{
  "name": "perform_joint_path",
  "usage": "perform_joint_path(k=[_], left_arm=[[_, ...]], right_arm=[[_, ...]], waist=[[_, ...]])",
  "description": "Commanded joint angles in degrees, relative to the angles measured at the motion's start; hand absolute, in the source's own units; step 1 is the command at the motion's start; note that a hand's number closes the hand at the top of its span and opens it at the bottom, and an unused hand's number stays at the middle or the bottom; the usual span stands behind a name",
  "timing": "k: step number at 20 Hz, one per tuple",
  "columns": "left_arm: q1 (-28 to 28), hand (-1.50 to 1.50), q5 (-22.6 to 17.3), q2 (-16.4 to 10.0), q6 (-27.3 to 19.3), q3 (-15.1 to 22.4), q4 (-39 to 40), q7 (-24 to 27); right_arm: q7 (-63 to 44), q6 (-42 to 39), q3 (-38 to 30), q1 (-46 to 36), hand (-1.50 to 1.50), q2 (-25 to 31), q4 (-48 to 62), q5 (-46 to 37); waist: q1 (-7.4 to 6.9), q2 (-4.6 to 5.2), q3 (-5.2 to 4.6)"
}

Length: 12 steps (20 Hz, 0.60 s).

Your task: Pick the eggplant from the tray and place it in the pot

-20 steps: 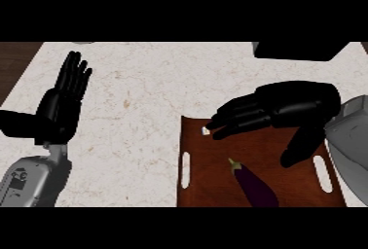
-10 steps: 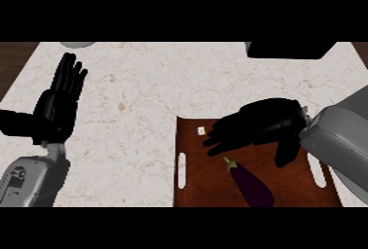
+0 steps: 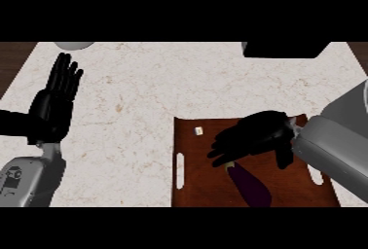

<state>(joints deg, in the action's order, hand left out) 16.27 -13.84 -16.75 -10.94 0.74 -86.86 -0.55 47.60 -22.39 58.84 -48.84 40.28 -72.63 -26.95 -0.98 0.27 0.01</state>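
Note:
A dark purple eggplant [image 3: 251, 187] lies lengthwise on the brown tray [image 3: 193, 194] at the lower right of the head view. My right hand [image 3: 255, 133] hangs over the eggplant's stem end, fingers relaxed and pointing down-left, their tips just above the stem. It holds nothing. My left hand [image 3: 54, 104] rests open at the left edge, fingers up. A black object [image 3: 284, 49] at the top right edge may be the pot; only its lower edge shows.
The tray has white slot handles [image 3: 179, 171] on both sides and a small white mark [image 3: 198, 130] near its far left corner. A pale round object [image 3: 74, 45] peeks in at the top left. Dark floor [image 3: 13, 61] borders the counter's left edge.
My right hand has dropped down and toward me across the tray, ending right above the eggplant's stem. The left hand has stayed where it was.

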Motion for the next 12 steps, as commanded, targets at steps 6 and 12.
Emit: perform_joint_path(k=[6,12], left_arm=[[-0.8,0.0,2.0,1.2,-1.2,0.8,-3.4,-2.2],[-2.8,0.0,0.8,0.7,2.4,-2.3,-1.0,0.9]], right_arm=[[9.0,-1.9,0.0,0.6,-1.5,-4.4,5.0,-2.4],[5.8,1.5,-2.1,4.5,-1.5,-6.8,7.1,-10.1]], waist=[[0.2,-0.2,0.01],[0.56,-0.22,-0.01]])
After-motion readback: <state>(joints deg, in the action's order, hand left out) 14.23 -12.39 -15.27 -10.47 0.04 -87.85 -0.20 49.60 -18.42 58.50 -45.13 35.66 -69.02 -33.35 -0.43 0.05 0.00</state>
